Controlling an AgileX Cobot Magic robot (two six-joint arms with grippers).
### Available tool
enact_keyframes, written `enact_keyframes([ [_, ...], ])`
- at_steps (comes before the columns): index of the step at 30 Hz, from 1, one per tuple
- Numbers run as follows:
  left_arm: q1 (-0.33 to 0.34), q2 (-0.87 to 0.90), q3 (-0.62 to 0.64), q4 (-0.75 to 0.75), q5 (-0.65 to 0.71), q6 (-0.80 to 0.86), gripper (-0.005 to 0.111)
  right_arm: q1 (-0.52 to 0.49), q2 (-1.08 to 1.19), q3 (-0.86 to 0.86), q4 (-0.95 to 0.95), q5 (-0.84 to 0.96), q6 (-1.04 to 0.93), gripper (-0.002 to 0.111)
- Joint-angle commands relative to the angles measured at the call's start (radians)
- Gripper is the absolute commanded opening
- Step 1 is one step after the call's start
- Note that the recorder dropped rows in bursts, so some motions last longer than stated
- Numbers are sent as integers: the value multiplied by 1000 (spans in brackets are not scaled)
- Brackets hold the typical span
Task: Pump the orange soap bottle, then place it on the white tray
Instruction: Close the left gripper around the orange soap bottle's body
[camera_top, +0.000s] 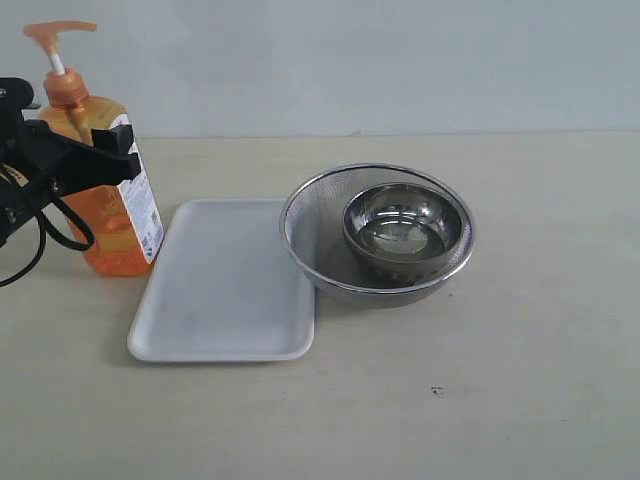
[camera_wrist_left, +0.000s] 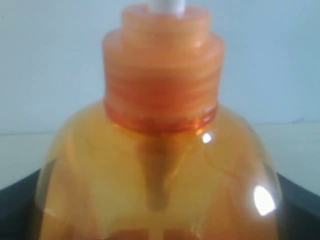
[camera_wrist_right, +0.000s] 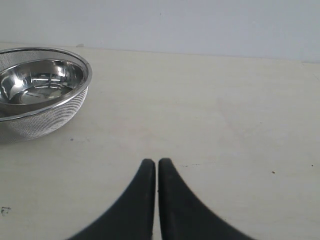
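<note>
The orange soap bottle (camera_top: 105, 235) stands upright on the pale table (camera_top: 500, 380) at the left of the exterior view, just beside the far left corner of the white tray (camera_top: 225, 290) and not on it. Its orange pump head (camera_top: 60, 35) sits raised on a white stem (camera_top: 58, 64), and its printed label (camera_top: 148, 212) faces the tray side. The left gripper (camera_top: 100, 145) reaches in from the left edge and straddles the bottle's upper body, one black finger (camera_top: 95, 150) crossing the near face. In the left wrist view the bottle's shoulder (camera_wrist_left: 160, 175) and ribbed collar (camera_wrist_left: 162, 75) fill the picture, with dark finger parts (camera_wrist_left: 15, 200) at the lower corners; whether the pads press on the plastic or stand just off it cannot be told. The tray lies flat with nothing on it. To its right, touching or almost touching its far right corner, sits a round mesh strainer (camera_top: 310, 215) holding a steel bowl (camera_top: 403, 228). The right gripper (camera_wrist_right: 157, 167) hangs over bare table, near the strainer (camera_wrist_right: 45, 120), its two black fingers pressed together on nothing.
</note>
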Motion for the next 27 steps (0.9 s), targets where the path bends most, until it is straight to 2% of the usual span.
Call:
enact_keyframes([
  [1, -1, 1, -4, -6, 2, -7, 5, -6, -5, 0, -1, -4, -7, 0],
  [27, -1, 1, -4, -6, -70, -7, 5, -6, -5, 0, -1, -4, -4, 0],
])
